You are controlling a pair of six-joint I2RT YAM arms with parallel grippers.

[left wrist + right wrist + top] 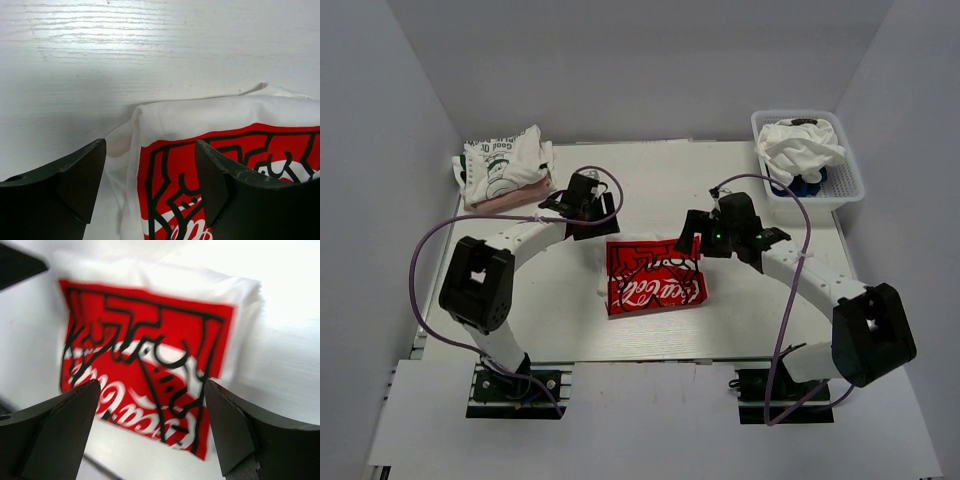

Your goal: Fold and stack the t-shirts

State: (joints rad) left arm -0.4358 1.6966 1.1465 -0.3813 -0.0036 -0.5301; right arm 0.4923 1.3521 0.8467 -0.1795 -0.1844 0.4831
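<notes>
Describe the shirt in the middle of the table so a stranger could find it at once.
On the white table, near its middle, one folded t-shirt lies flat. Its big red Coca-Cola print sets it apart from the black-lettered folded stack at the far left corner and the crumpled white shirts in the basket at far right.

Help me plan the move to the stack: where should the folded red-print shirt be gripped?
Pinch the red-print shirt at its two far corners from above, left pincer and right pincer one each. It lies flat on the table, so only its edges offer a bite; two grips probably keep the fold.
</notes>
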